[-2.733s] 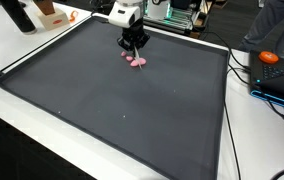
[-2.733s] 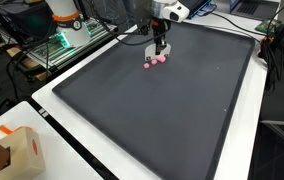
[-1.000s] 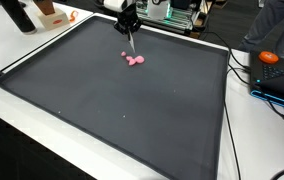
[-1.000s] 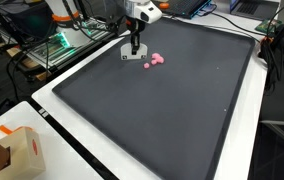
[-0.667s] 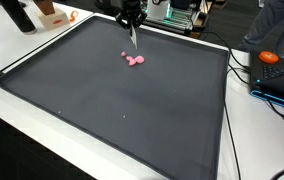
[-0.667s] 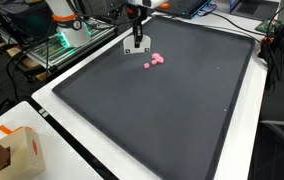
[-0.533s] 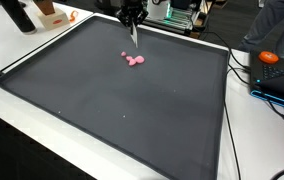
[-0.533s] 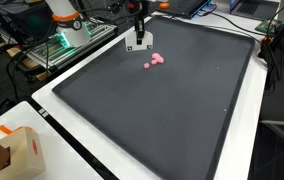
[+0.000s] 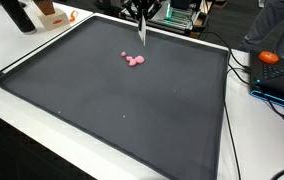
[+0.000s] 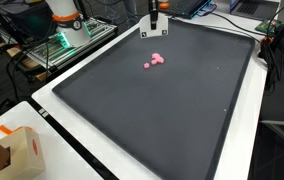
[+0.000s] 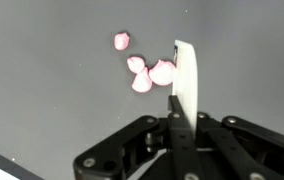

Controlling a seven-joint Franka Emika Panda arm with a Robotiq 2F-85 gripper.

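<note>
A cluster of small pink pieces [image 9: 134,61] lies on the far part of the black mat [image 9: 112,110]; it also shows in the other exterior view as pink pieces [image 10: 155,61] and in the wrist view as pink pieces [image 11: 147,72], with one piece a little apart. My gripper [image 11: 180,102] hangs above and beyond them, shut on a broad, flat white blade [image 11: 185,70] that points down toward the mat. In both exterior views the gripper [image 9: 140,12] [image 10: 154,12] is near the mat's far edge, and the blade [image 9: 140,33] [image 10: 151,33] ends above the mat, apart from the pieces.
The mat [image 10: 172,110] covers most of a white table. An orange object [image 9: 269,57] and cables lie beside the mat. A dark bottle [image 9: 17,15] stands at a far corner. A cardboard box [image 10: 12,150] sits at the table's near corner, and electronics [image 10: 77,35] stand beyond the mat.
The gripper was down at the pink pieces 2.7 s ago. It has since lifted and drawn back toward the mat's far edge, carrying the white blade. The pieces stay put.
</note>
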